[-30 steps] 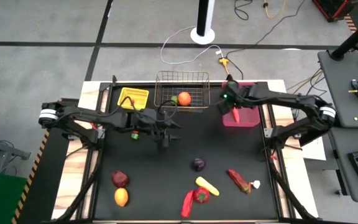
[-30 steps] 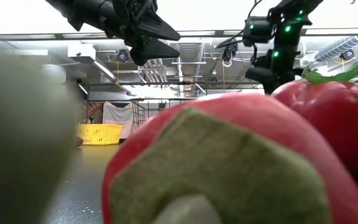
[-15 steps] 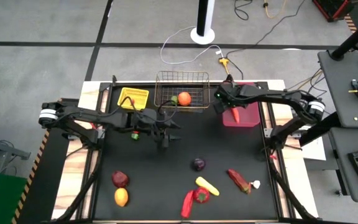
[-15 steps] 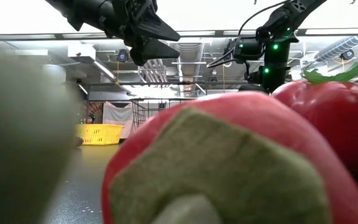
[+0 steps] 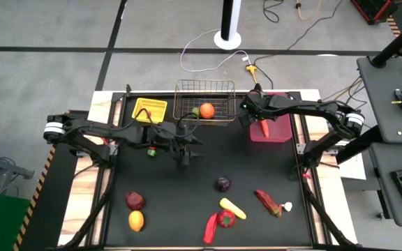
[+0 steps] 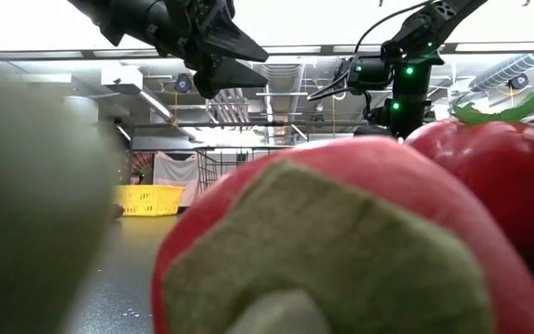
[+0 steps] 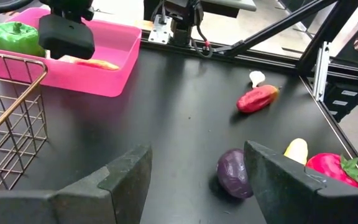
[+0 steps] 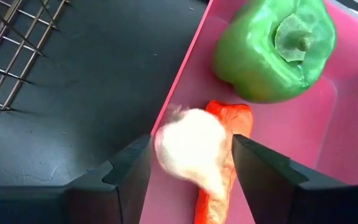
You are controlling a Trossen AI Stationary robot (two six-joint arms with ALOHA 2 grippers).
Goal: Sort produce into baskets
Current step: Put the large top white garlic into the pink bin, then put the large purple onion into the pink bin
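Observation:
My right gripper (image 8: 191, 168) hangs open over the left rim of the magenta-pink bin (image 5: 279, 132), fingers slanting down. Below it in the bin lie an orange carrot (image 8: 219, 180) and a green pepper (image 8: 272, 46), with a white garlic bulb over the carrot between the fingers. Whether the fingers still touch the bulb I cannot tell. My left gripper (image 7: 194, 180) stands open above the middle of the table (image 5: 187, 151), holding nothing. A purple piece (image 7: 234, 174) lies on the mat ahead of it. The wire basket (image 5: 204, 94) holds an orange fruit (image 5: 207, 109) and a green one. The yellow tray (image 5: 149, 109) sits left of it.
Loose produce lies on the near half of the mat: a dark red piece (image 5: 135, 201), an orange-yellow one (image 5: 136, 221), a yellow one (image 5: 232, 207), a red pepper (image 5: 225, 219), a red chili (image 5: 210, 228), and a red piece (image 5: 267, 202) beside a white bulb (image 5: 287, 206).
My right gripper has shifted a little toward the table's left and down, and now stands over the pink bin's left rim. The carrot lies in the bin in the same place as before. My left arm has kept still.

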